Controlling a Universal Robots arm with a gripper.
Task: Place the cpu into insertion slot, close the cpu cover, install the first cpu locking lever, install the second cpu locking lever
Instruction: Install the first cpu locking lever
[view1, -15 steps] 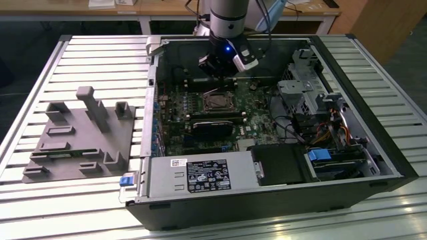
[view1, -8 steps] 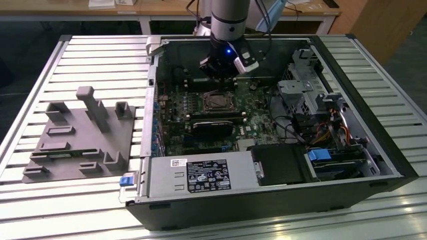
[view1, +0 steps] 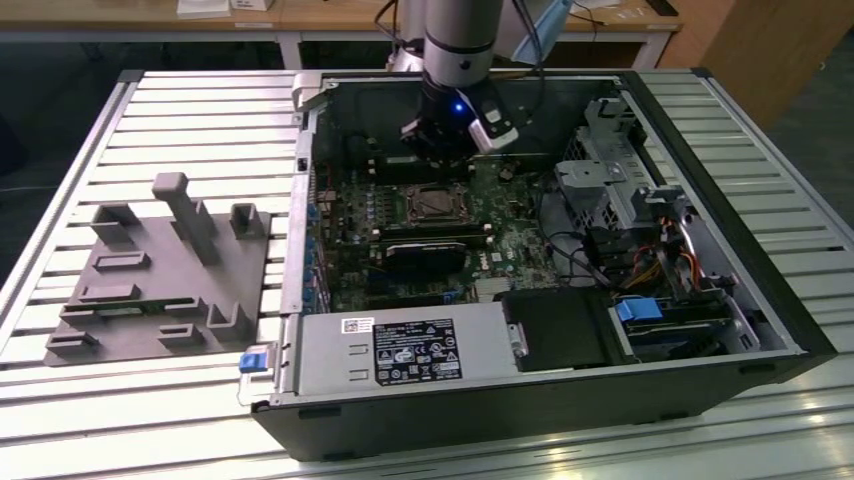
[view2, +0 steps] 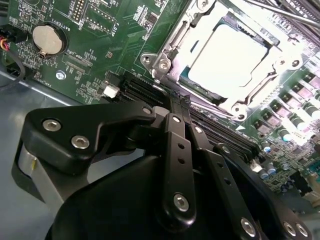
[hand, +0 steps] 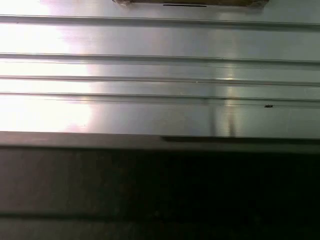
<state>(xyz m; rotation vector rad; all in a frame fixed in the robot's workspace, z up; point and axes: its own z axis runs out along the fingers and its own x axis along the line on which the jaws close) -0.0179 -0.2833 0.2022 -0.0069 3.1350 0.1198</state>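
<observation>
The cpu (view2: 231, 56) lies flat in the insertion slot (view2: 150, 61), its silvery top bright under the light. The cpu cover (view2: 176, 46) is down around it as a thin metal frame. My gripper (view2: 174, 102) hovers just beside the slot's corner, over the black memory slots, its black fingers (view2: 170, 145) drawn together with nothing between them. In the exterior view the gripper (view1: 438, 160) hangs inside the open computer case, a little behind the insertion slot (view1: 434, 203). I cannot tell how the locking levers stand.
A black fan shroud (view1: 427, 252) sits in front of the slot, a power supply (view1: 387, 352) at the case front, a drive cage (view1: 603, 182) on the exterior view's right. A grey fixture plate (view1: 160, 272) lies on the slatted table (hand: 160, 75). A coin battery (view2: 47, 39) is on the board.
</observation>
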